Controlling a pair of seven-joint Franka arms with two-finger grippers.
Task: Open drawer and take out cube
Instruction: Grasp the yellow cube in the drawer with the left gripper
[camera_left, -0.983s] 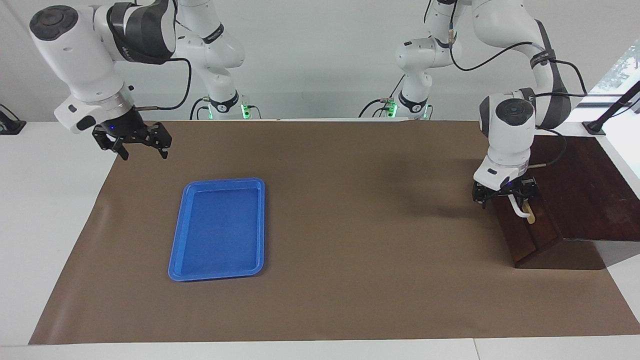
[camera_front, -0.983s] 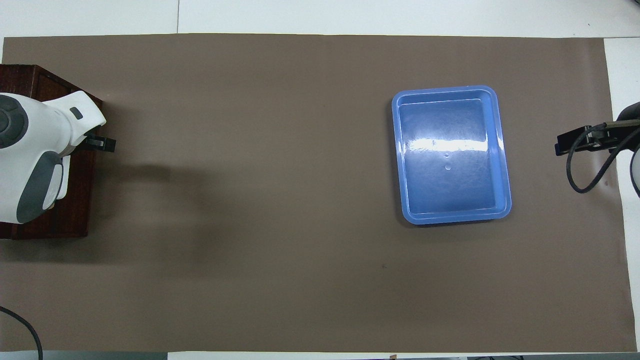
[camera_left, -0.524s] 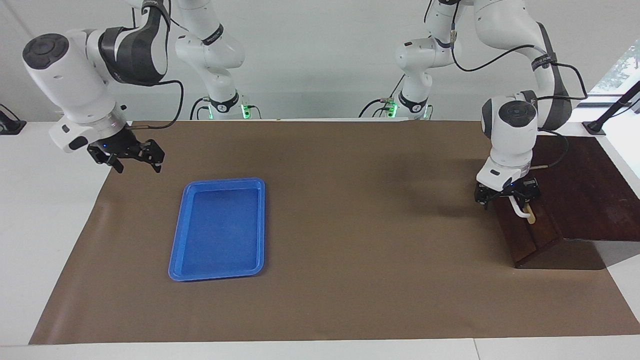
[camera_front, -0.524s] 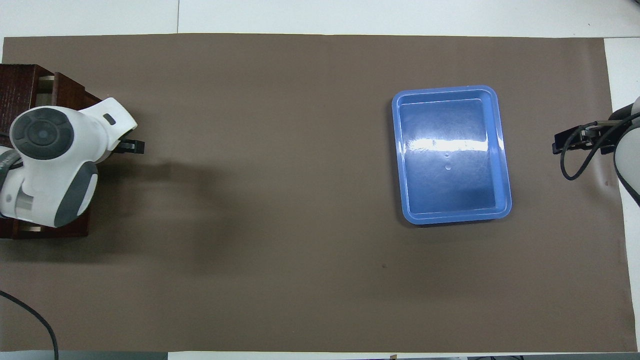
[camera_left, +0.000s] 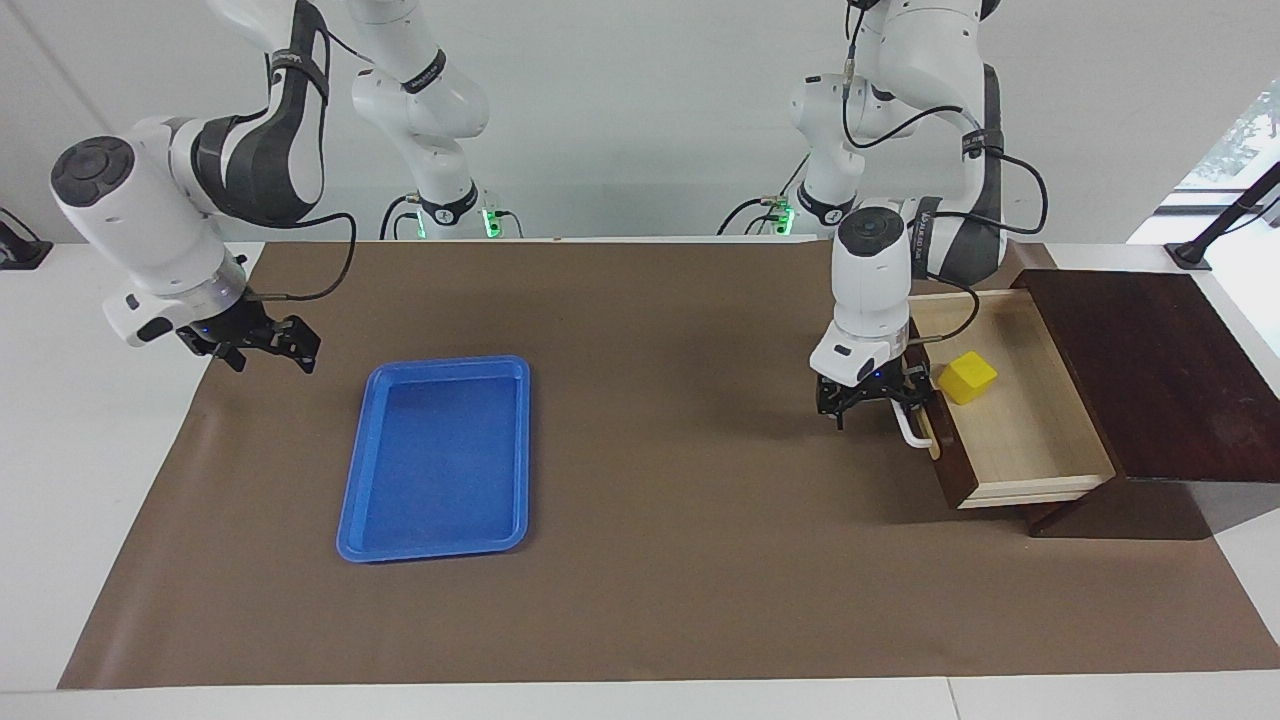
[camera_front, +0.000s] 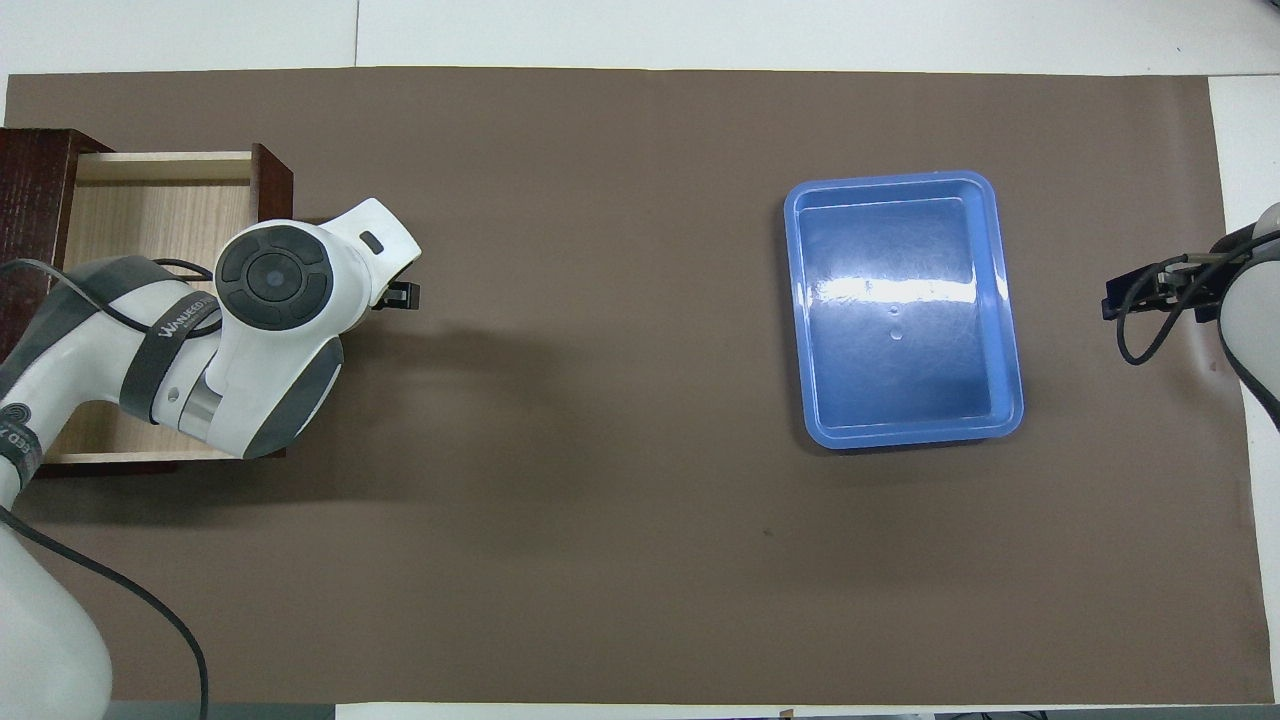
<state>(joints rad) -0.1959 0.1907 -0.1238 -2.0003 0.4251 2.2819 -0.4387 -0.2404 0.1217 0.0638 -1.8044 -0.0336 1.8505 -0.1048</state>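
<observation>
The drawer (camera_left: 1010, 410) stands pulled well out of its dark cabinet (camera_left: 1150, 370) at the left arm's end of the table, dark brown front leading, white handle (camera_left: 910, 428) on the tan strip, pale wood floor on show. On that floor sits the cube (camera_left: 967, 377), small, bright yellow, plain-faced, tilted a little, close to the drawer front and nearer the robots than the middle of the drawer.

Half a second ago the drawer was barely out and the cube hidden; a second ago it was all but flush. Now it is wide open and the left arm has swung out toward the middle of the table with it. The right arm has dropped lower over the same stretch.

Going across the facing view: the right gripper (camera_left: 268, 340) hangs over the brown mat (camera_left: 650, 560) at the right arm's end, fingers apart, gripping nothing. Next, the blue tray (camera_left: 437, 457). Then the left gripper (camera_left: 877, 402) at the handle's upper end; whether its fingers clamp the handle I cannot tell. The cube lies just beside that gripper, inside the drawer, apart from it, the drawer front between them.
</observation>
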